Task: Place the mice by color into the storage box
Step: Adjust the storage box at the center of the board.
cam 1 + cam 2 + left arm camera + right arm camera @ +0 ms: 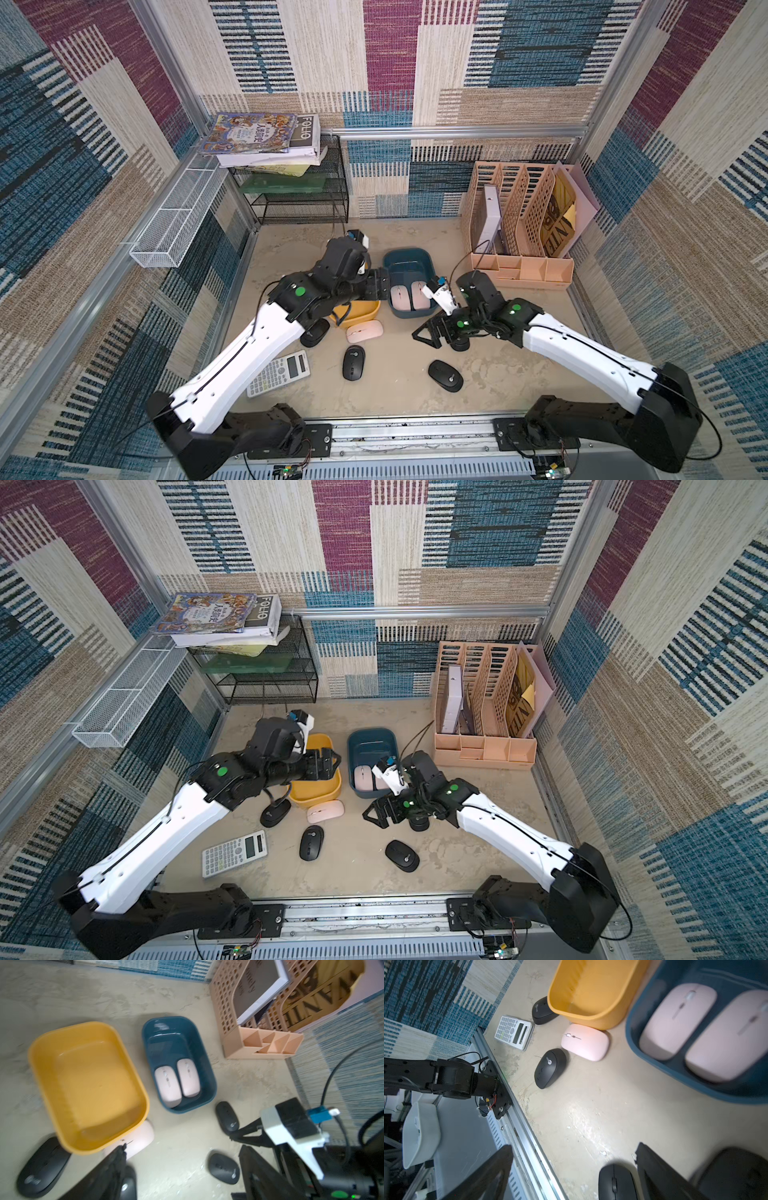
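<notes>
Two pink mice (400, 297) (167, 1082) lie side by side in the blue storage box (409, 259) (209, 1076). The yellow storage box (316, 789) (89, 1084) beside it holds nothing. A third pink mouse (365, 331) (584, 1042) lies on the table at its front. Black mice lie loose on the table (314, 332) (353, 362) (445, 375). My left gripper (326, 764) (187, 1178) hangs open and empty over the yellow box. My right gripper (428, 332) (571, 1178) is open well above the table, a black mouse (614, 1182) beside one finger.
A white calculator (279, 372) lies at the front left. A peach file organiser (519, 232) stands at the back right, a black wire shelf with books (299, 183) at the back left. A metal rail (415, 432) runs along the front edge.
</notes>
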Controlling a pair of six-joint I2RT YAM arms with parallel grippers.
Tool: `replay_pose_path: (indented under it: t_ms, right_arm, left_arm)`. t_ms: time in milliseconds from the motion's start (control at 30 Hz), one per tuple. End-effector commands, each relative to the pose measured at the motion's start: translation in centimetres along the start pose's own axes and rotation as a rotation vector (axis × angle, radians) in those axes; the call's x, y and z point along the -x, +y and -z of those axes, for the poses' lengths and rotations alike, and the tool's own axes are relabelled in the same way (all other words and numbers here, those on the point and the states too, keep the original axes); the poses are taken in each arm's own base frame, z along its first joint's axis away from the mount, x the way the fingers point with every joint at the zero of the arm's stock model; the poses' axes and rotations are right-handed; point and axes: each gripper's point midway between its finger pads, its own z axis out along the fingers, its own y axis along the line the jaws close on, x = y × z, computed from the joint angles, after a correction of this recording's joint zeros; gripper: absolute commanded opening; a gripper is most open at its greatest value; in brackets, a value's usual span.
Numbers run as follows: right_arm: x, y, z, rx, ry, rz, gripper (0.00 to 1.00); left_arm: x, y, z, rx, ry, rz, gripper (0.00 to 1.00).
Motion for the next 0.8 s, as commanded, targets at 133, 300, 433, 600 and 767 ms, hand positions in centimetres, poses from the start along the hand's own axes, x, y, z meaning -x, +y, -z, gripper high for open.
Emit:
replay_pose_path:
  t_ms: [133,300,433,600,767]
  right_arm:
    - [2.2,2.4,-7.4,-0.044,0.11,0.282,0.96]
    - [2.2,3.1,-11.6,-0.015,0.146,0.311,0.96]
    - [2.5,2.7,-13.6,-0.013,0.151,0.313,0.97]
    - [3.7,1.5,-15.4,-0.016,0.15,0.314,0.96]
    - [5.1,0.0,-17.1,-0.001,0.153,0.306,0.97]
  left_arm:
    - [-7.7,8.0,3.0,0.167,0.072,0.145,0.89]
    - [-7.4,9.3,5.0,0.164,-0.012,0.197,0.89]
    - [-7.3,9.7,5.9,0.183,-0.023,0.178,0.89]
    - [-7.4,9.8,6.0,0.176,-0.04,0.179,0.89]
    - [-7.3,9.9,6.3,0.173,-0.056,0.17,0.89]
